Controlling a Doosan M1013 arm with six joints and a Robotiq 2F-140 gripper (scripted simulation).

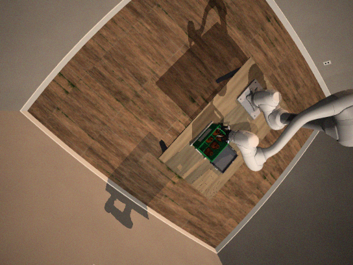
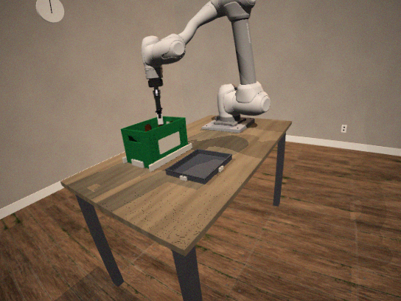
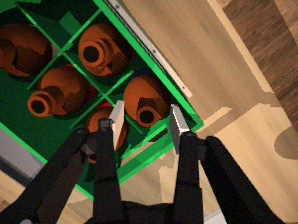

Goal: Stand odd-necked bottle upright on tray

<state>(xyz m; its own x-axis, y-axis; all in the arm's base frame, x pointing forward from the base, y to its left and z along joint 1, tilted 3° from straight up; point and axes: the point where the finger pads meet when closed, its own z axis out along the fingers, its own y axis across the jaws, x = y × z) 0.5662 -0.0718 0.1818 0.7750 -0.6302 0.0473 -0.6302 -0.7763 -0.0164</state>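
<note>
The green crate point(image 1: 212, 160) point(image 2: 145, 149) point(image 3: 161, 154) stands level on the table and holds orange-brown bottles. In the wrist view one bottle point(image 3: 140, 89) is in the corner cell, its mouth between and below the fingertips. Another bottle point(image 3: 95, 120) is partly hidden by the left finger. Others are at the far left point(image 3: 30, 44), by the long wall point(image 3: 117, 45) and in the middle point(image 3: 75, 85); some look tilted. My gripper point(image 2: 160, 120) point(image 3: 147, 112) points down at the crate, part open, with gaps beside the neck. The dark tray point(image 1: 224, 158) point(image 2: 199, 166) is empty. Neck thickness differences cannot be told.
Pale strips point(image 2: 171, 156) run along the crate's base. Small white blocks point(image 2: 183, 178) sit against the tray, which lies beside the crate. The arm's base plate point(image 1: 249, 104) point(image 2: 225, 127) is farther along the wooden table point(image 2: 147, 199). Crate walls and dividers stand close around the fingertips.
</note>
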